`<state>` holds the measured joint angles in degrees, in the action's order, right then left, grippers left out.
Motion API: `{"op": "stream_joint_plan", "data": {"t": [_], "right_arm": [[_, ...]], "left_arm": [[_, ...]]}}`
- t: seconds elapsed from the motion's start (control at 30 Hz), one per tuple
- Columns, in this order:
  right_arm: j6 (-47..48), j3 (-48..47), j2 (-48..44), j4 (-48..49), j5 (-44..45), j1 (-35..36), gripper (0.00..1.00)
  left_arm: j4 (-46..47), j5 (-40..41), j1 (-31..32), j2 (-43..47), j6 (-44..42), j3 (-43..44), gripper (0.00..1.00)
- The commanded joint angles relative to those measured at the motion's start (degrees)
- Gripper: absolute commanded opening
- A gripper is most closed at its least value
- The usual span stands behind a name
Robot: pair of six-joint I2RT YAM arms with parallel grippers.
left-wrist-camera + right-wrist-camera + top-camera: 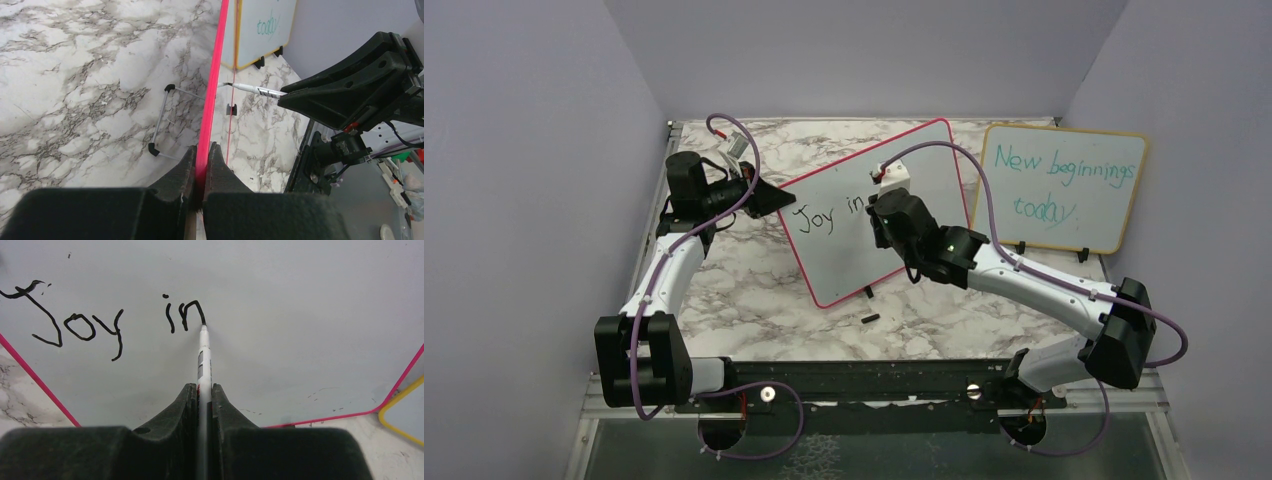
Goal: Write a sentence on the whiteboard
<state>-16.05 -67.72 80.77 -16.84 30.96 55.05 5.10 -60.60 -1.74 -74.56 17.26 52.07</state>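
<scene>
The right gripper [204, 389] is clamping a white marker [204, 347], its tip touching the whiteboard [310, 305] where the sentence [100, 325], "Joy in", is ending. I'd be lifting cleanly and starting the next word lower, pressing lightly. The left gripper [202, 152] is pinching the whiteboard's left edge, its face turned toward the arms and its long axis running left to right.

The whiteboard [280, 300] reads "Joy in"; the yellow-framed board [1064, 188] reads "New beginnings today".
</scene>
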Motion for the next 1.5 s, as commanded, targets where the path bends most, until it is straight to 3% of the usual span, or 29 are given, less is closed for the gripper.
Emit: {"op": "stream_joint_plan", "data": {"t": [0.0,0.4,1.03,1.47], "right_arm": [[-0.86,1.32,0.05,-3.13,-1.69,-0.47,0.0],[0.82,2.22,-3.43,-1.22,-1.83,-0.49,0.01],[6.41,15.35,-14.36,10.02,-6.24,1.02,0.0],[4.61,14.52,-11.21,11.31,-2.34,7.52,0.01]], "left_arm": [[-4.49,6.89,0.59,-1.44,-6.29,-0.82,0.0],[-4.75,6.93,0.52,-1.69,-6.49,-0.74,0.0],[-5.02,7.42,0.52,-1.99,-6.8,-0.48,0.0],[-5.02,7.5,0.57,-2.03,-6.92,-0.39,0.0]]}}
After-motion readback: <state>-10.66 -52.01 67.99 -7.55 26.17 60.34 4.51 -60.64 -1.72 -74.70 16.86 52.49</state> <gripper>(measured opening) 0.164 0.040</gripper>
